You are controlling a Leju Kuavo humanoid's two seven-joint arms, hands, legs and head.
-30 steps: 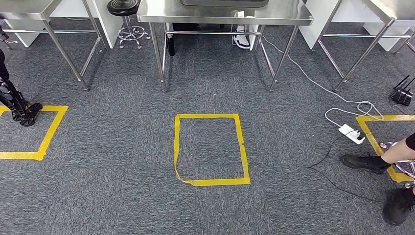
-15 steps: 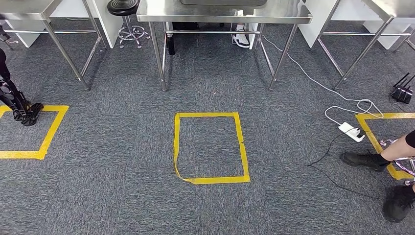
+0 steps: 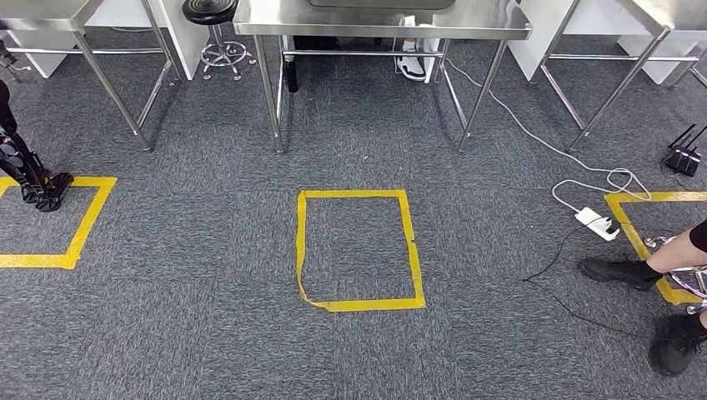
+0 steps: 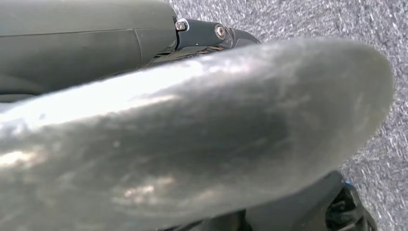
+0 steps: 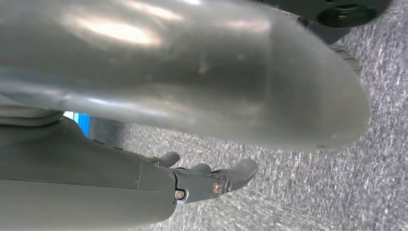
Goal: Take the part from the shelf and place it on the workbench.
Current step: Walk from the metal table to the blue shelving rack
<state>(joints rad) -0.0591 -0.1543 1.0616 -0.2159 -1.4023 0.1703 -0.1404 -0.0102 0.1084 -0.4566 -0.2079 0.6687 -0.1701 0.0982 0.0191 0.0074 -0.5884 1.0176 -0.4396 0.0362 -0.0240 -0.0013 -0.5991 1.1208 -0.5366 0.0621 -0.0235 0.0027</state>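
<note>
A steel workbench (image 3: 383, 21) stands at the far side of the grey carpet in the head view, with only its front edge and legs showing. My left hand (image 4: 202, 120) hangs over the carpet, its thick grey thumb close to the lens and a dark finger (image 4: 204, 32) lying straight beside it, with nothing held. My right hand (image 5: 207, 144) also hangs over the carpet; its dark fingers (image 5: 211, 180) are stretched out and apart, holding nothing.
A yellow tape rectangle (image 3: 360, 198) marks the floor ahead, with others at left (image 3: 92, 217) and right (image 3: 634, 202). Steel tables flank the bench, and a stool (image 3: 213, 12) stands by it. A power strip (image 3: 597, 222), cables and a person's boots (image 3: 617, 271) lie right.
The whole picture has slid slightly, so the camera has moved a little; the tables sit a touch higher in frame. The person's boots at right stayed in place.
</note>
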